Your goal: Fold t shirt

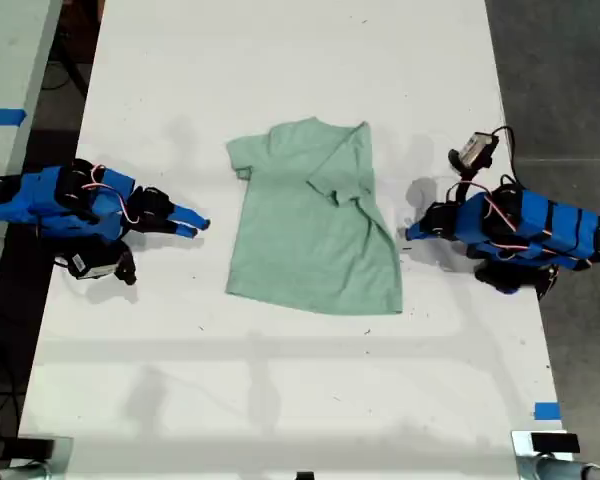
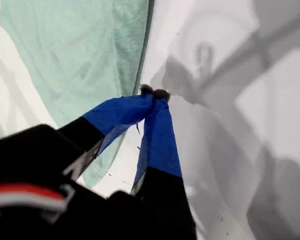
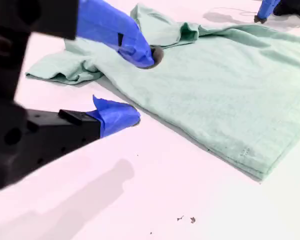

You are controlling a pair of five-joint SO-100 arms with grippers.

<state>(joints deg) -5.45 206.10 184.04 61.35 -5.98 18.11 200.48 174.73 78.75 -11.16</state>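
Lying flat mid-table (image 1: pixel 280 60), the t shirt (image 1: pixel 310 240) is pale mint, w/ one side flopped over itself. We judge it light, limp & apt to slide or wrinkle, so it's best pinched at an edge or corner. Our first gripper (image 2: pixel 154 92), jaws closed on nothing, sits low just beside the shirt's edge at the exterior view's right. Our second gripper (image 3: pixel 141 87), jaws apart & empty, is low near the sleeve at the exterior view's left.

- We can read no text, label, brand, number or sign in any view.
- The small pale mint-green fabric t shirt (image 1: pixel 315 225) carries no print we can read.
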